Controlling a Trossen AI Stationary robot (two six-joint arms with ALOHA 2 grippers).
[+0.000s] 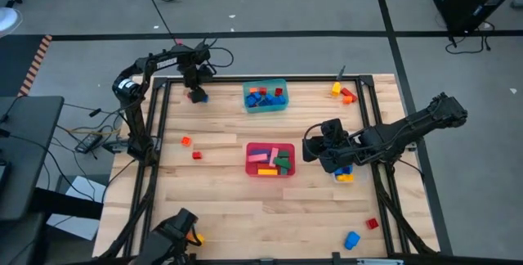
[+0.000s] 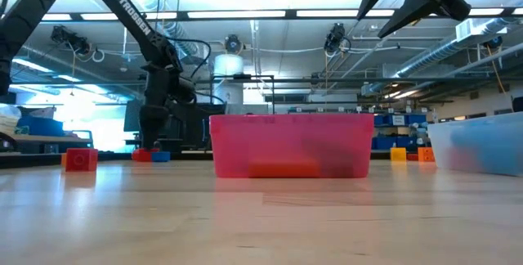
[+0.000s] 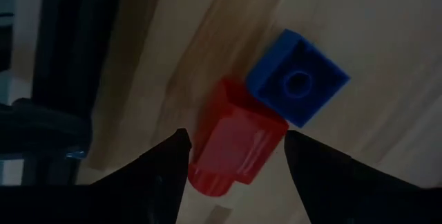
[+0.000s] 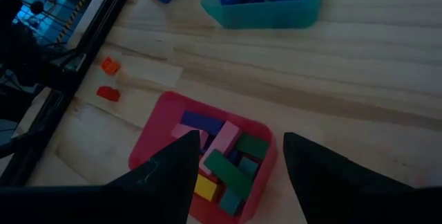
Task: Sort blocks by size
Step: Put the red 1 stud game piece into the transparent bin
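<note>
Hovering my left claw [image 3: 235,156] spread over the red block [image 3: 235,144], which touched a blue block [image 3: 297,79] at the table's [image 1: 221,208] far-left edge; best closed squarely on red alone. Right claw [image 4: 235,158] waited spread high beside the red tub [image 4: 148,141].

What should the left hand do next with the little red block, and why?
Probably close. The left hand is low over the table's far left corner, its open fingers on either side of the red block, which lies touching a blue block. Closing would likely grip only the red one.
</note>
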